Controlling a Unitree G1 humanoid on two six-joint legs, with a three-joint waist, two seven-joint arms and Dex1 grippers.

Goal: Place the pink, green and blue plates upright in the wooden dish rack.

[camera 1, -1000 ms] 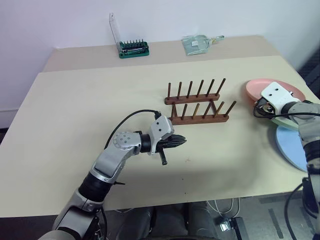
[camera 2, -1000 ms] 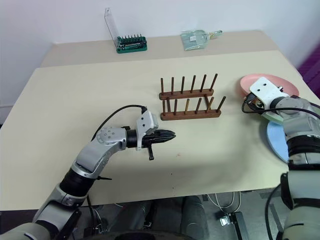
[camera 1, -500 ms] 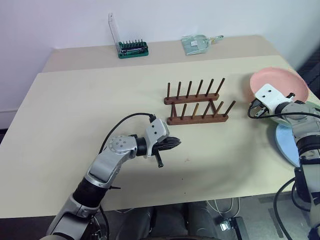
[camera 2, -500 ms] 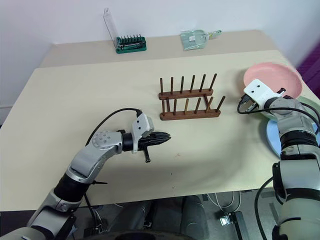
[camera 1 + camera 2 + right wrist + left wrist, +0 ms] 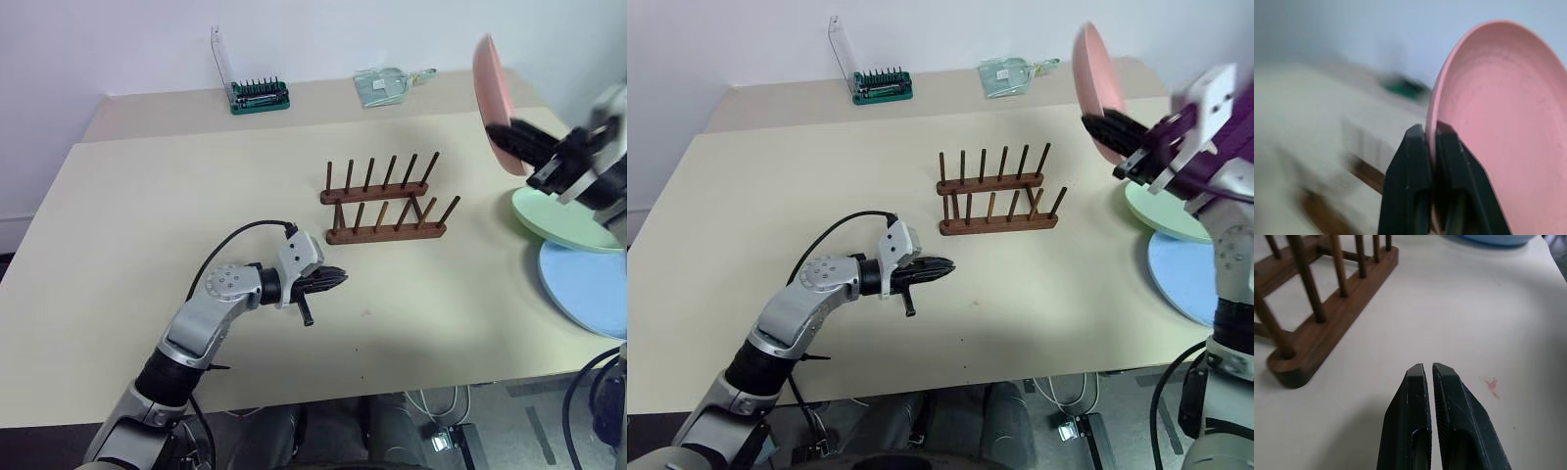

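My right jaws (image 5: 1117,132) are closed on the rim of the pink plate (image 5: 1095,73) and hold it in the air, on edge, above the right part of the tabletop (image 5: 147,196). The plate stands almost upright, its hollow face turned toward my right side, and its flat disc is close to the direction that the slots need.

The wooden dish rack (image 5: 382,201) stands empty in the middle of the tabletop, to the left of the plate and lower. Its two rails run left to right, and each one carries six upright pegs. I judge that the coming move depends on this: the plate must travel left and down, and its edge must go across both rails, between two neighbouring pegs. The pegs at the right end of the rack are the closest to the plate, so the right arm is clearly the one for this work.

The green plate (image 5: 558,220) and the blue plate (image 5: 583,289) lie flat on the right side of the tabletop, the green one overlapping the far edge of the blue one.

My left jaws (image 5: 1429,377) are shut and hold nothing. They hover near the tabletop, in front of the left end of the rack, pointing right, past its front, and apart from it.
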